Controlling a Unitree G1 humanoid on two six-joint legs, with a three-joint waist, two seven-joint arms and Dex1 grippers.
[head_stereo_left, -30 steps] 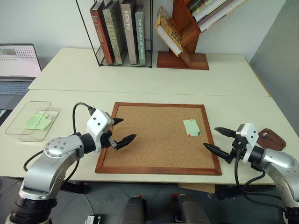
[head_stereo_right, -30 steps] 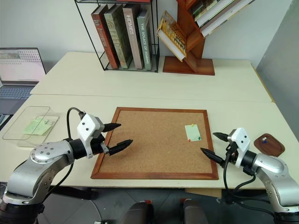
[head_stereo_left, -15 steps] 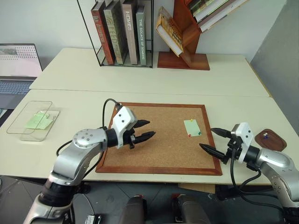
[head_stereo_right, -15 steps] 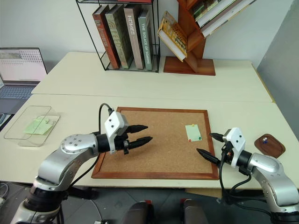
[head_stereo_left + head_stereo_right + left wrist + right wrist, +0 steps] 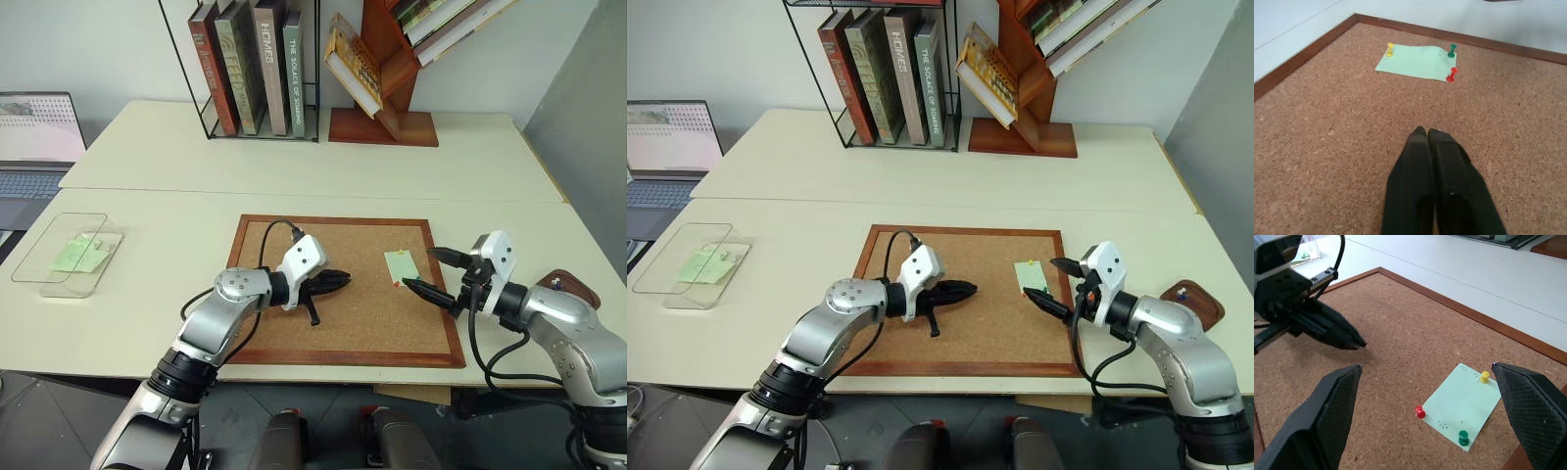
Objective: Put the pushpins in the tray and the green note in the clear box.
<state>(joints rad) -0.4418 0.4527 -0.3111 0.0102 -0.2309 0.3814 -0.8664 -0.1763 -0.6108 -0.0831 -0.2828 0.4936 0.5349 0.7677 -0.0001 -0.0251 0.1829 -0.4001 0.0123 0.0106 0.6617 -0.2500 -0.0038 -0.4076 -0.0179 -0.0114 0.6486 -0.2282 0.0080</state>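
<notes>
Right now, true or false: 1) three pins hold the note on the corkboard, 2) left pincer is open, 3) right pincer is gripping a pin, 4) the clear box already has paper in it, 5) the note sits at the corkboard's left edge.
1) True: red, yellow and green pins sit on the green note.
2) False: the left pincer is shut, empty, over the corkboard.
3) False: the right pincer is open, holding nothing.
4) True: the clear box holds green paper.
5) False: it is near the right edge.

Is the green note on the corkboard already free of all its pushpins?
No, the green note is pinned by a yellow pushpin, a red pushpin and a green pushpin.
</notes>
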